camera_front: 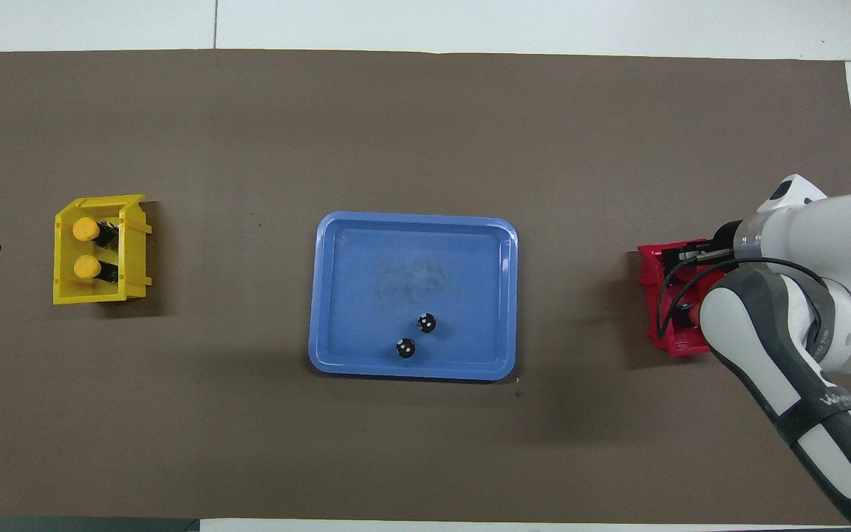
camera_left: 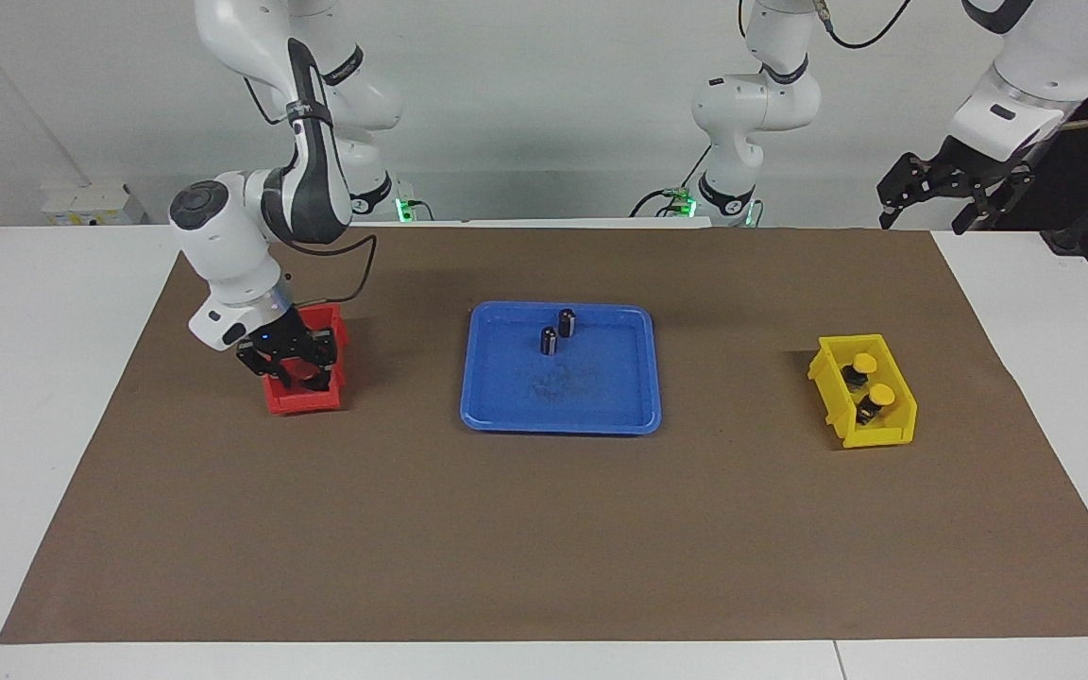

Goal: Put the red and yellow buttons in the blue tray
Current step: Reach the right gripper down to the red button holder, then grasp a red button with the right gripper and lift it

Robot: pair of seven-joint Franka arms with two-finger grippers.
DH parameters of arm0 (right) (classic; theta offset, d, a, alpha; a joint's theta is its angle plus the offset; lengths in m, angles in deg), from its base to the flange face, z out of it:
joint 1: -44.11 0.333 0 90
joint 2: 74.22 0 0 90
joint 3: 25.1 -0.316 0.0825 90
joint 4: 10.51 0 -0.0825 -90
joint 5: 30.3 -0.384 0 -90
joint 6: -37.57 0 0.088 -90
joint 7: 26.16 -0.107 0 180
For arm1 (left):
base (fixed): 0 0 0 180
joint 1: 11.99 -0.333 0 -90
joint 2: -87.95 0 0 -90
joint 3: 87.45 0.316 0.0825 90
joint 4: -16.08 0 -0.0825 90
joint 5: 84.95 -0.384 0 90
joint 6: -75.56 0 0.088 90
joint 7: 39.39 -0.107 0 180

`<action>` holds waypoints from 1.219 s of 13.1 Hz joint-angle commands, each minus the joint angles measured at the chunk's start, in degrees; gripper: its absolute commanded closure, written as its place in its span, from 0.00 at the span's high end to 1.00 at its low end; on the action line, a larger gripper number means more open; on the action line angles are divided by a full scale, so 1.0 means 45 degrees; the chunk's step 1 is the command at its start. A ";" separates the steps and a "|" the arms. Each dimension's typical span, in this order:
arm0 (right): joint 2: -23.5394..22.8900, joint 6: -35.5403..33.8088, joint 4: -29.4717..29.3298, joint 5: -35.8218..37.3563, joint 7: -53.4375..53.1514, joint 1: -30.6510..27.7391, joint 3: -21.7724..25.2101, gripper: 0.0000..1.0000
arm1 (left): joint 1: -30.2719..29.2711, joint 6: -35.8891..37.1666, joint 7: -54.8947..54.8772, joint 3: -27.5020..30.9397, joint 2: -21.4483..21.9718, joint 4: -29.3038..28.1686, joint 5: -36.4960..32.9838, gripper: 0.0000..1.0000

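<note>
My right gripper [camera_left: 297, 373] is down inside the red bin [camera_left: 303, 401] at the right arm's end of the table. The gripper and forearm partly cover the red buttons in both views. Two yellow buttons [camera_left: 863, 363] [camera_front: 86, 229] lie in the yellow bin [camera_left: 875, 434] at the left arm's end. The blue tray [camera_left: 591, 397] [camera_front: 396, 258] sits mid-table between the bins. My left gripper [camera_left: 931, 210] hangs open and empty, raised over the table's corner at the left arm's end.
Two dark capless cylinders [camera_left: 550, 341] [camera_front: 426, 323] stand in the tray, in the part nearer the robots. A brown mat [camera_left: 544, 529] covers the table. The right forearm [camera_front: 773, 347] lies over part of the red bin [camera_front: 651, 281] from above.
</note>
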 commanded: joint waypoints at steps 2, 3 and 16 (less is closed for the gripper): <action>0.0374 0.0012 0.0504 -0.0146 0.0348 -0.0164 -0.0105 0.66 | -0.0030 -0.0068 0.0034 0.0050 0.0374 -0.0428 0.0135 1.00; 0.0414 0.0012 0.0583 -0.0146 0.0348 -0.0164 -0.0105 0.66 | -0.0030 -0.0068 0.0034 0.0050 0.0393 -0.0428 0.0135 1.00; -0.0188 -0.3763 -0.2371 0.0942 0.1187 -0.0496 -0.0105 0.19 | -0.0030 -0.0068 0.0034 0.0050 0.0393 -0.0428 0.0135 1.00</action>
